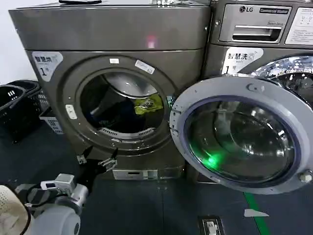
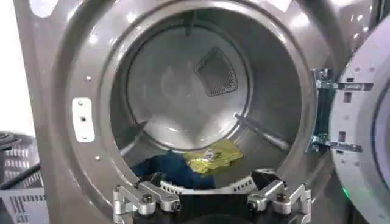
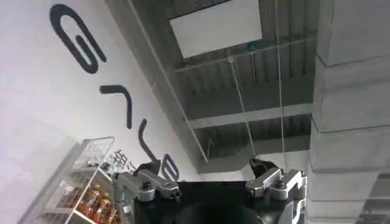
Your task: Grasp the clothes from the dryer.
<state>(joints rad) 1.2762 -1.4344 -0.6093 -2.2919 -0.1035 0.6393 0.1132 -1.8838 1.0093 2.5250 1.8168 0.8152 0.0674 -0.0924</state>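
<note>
The dryer [image 1: 112, 34] stands with its round door [image 1: 215, 88] swung open to the right. Inside the drum lie the clothes: a yellow-green piece [image 1: 148, 104] resting on a larger dark navy one [image 1: 120, 115]. My left gripper [image 1: 100, 157] hangs low in front of the machine, just below the porthole rim, open and empty. In the left wrist view it [image 2: 208, 182] points into the drum [image 2: 183, 85], with the navy cloth [image 2: 170, 170] and the yellow-green cloth [image 2: 213, 157] a short way ahead. My right gripper [image 3: 206, 167] is open, holds nothing, and points up at the ceiling.
An LG machine [image 1: 259, 24] stands right of the dryer, behind the open door. Dark laundry baskets [image 1: 19, 98] and a white one [image 1: 51, 120] sit on the floor at the left. A green floor stripe [image 1: 257, 215] runs at the front right.
</note>
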